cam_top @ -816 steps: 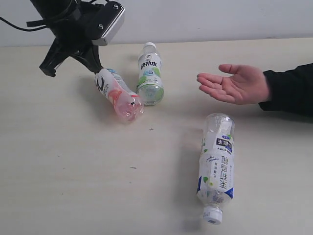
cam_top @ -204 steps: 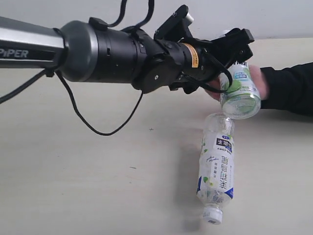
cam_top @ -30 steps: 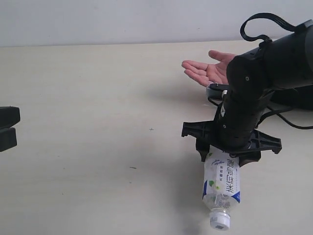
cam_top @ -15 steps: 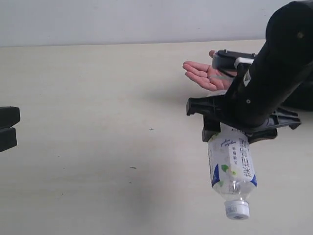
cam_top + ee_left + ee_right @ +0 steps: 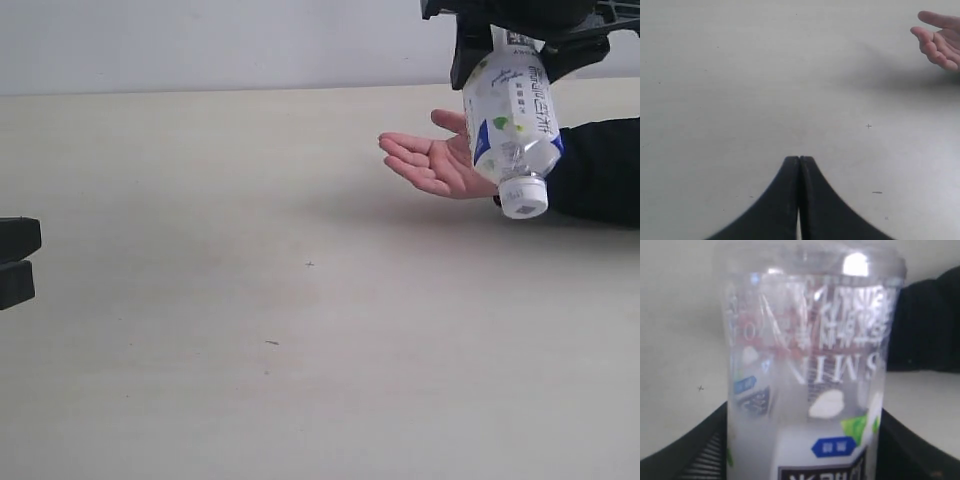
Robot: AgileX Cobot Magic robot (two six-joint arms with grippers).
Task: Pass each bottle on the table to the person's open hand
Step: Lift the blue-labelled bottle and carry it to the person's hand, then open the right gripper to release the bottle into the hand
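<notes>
One clear bottle [image 5: 512, 118] with a white and blue label and a white cap hangs cap-down at the upper right, held in the air by my right gripper [image 5: 520, 35], which is shut on it. It hovers just above and in front of the person's open hand [image 5: 425, 160], palm up with a black sleeve [image 5: 600, 170]. Up close in the right wrist view, the bottle [image 5: 807, 370] fills the frame between the dark fingers [image 5: 687, 450]. My left gripper [image 5: 15, 262] rests shut at the table's left edge; its closed tips [image 5: 799, 162] hold nothing. No other bottles show.
The pale beige table [image 5: 250, 300] carries only a few tiny dark specks [image 5: 309, 264]. The hand's fingertips [image 5: 935, 42] show far off in the left wrist view. A pale wall [image 5: 200, 40] runs behind the table.
My right gripper has lifted the bottle up and toward the back right, from low over the table to just over the open hand. The left gripper has moved away to the left.
</notes>
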